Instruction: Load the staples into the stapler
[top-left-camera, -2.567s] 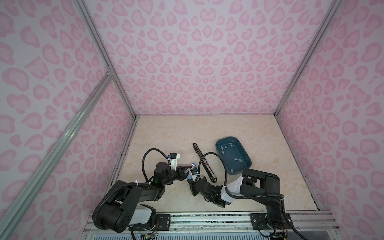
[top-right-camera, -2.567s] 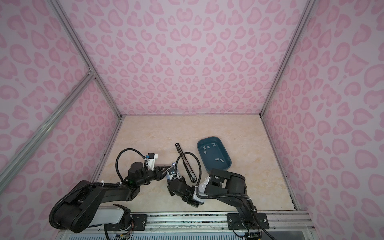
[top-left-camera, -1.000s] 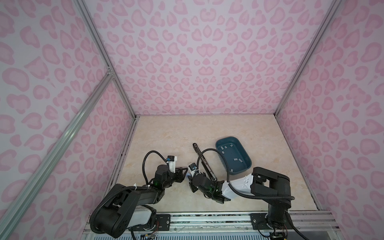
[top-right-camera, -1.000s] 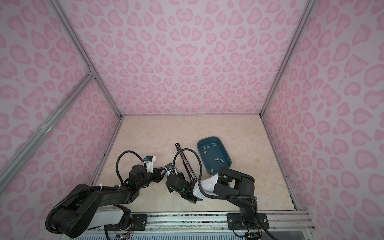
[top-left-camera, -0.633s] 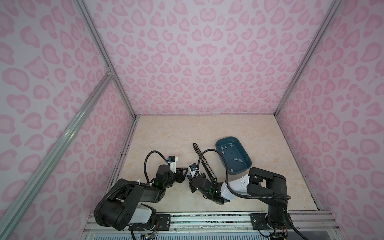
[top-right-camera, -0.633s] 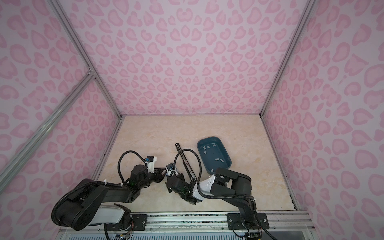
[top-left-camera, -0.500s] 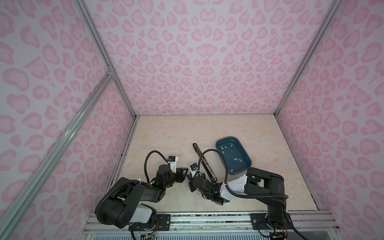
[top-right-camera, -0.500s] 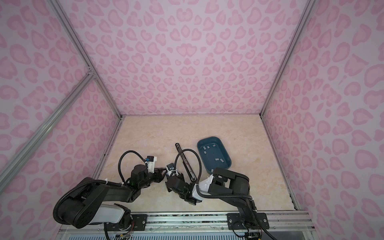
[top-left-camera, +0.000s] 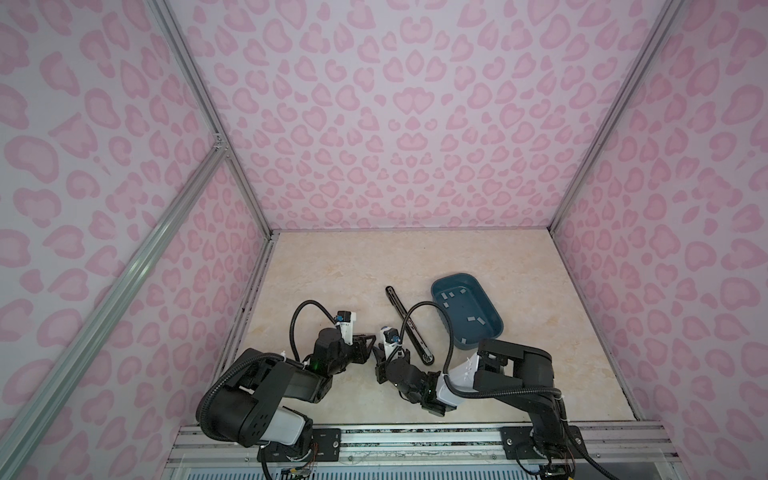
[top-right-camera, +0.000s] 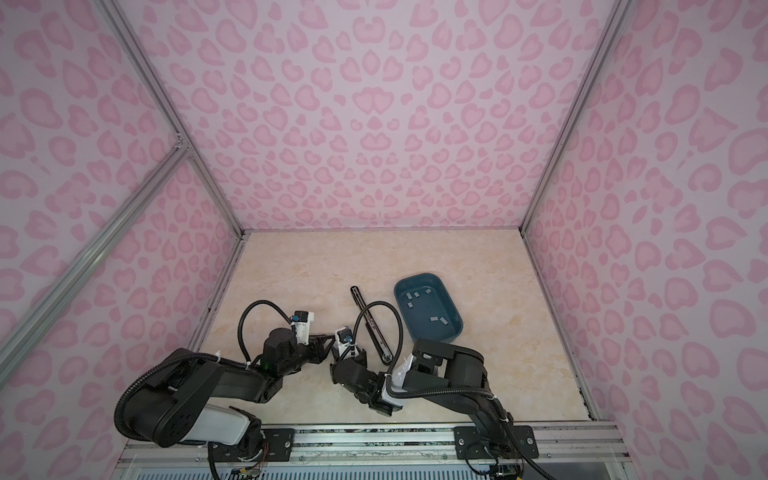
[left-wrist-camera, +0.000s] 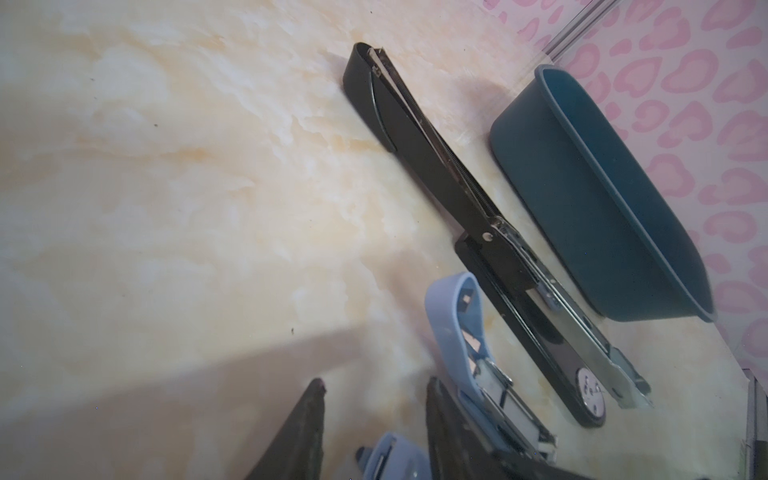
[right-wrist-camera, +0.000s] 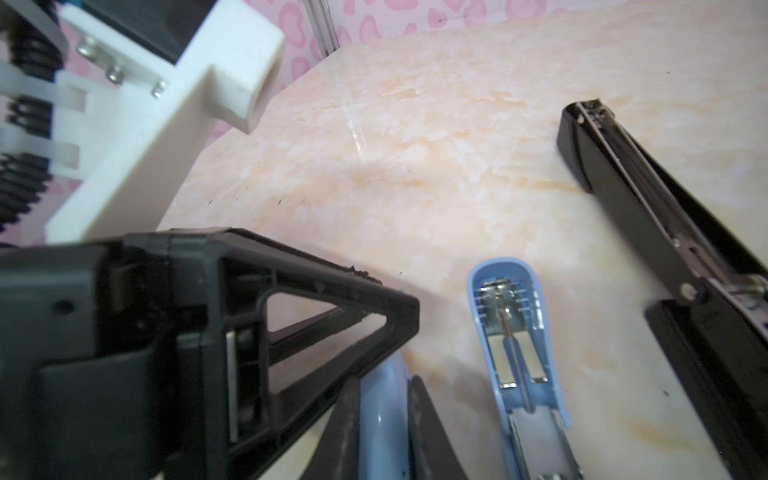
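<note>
My right gripper (right-wrist-camera: 384, 380) is shut on a small light-blue stapler (right-wrist-camera: 382, 415), low over the table near the front centre. My left gripper (left-wrist-camera: 374, 380) stands open around the end of that same stapler (left-wrist-camera: 390, 457), with a gap on one side. Right beside them on the table lies a second light-blue stapler (right-wrist-camera: 515, 332), hinged open with its metal channel showing (left-wrist-camera: 457, 332). The staples (top-left-camera: 476, 331) lie as small grey strips in a teal tray (top-left-camera: 473, 343), seen in both top views (top-right-camera: 436, 319). From above, both grippers (top-left-camera: 368, 345) (top-left-camera: 380, 357) meet under their wrist cameras.
A long black stapler (top-left-camera: 409, 326) lies opened flat between the grippers and the tray, and shows in both wrist views (left-wrist-camera: 457, 199) (right-wrist-camera: 665, 232). The tray (top-right-camera: 436, 336) stands to the right of it. Pink patterned walls close the table on three sides.
Since the earliest frames the right gripper has shifted a little left, towards the left gripper. Over the last second the left gripper has come down and the right one has risen a little.
</note>
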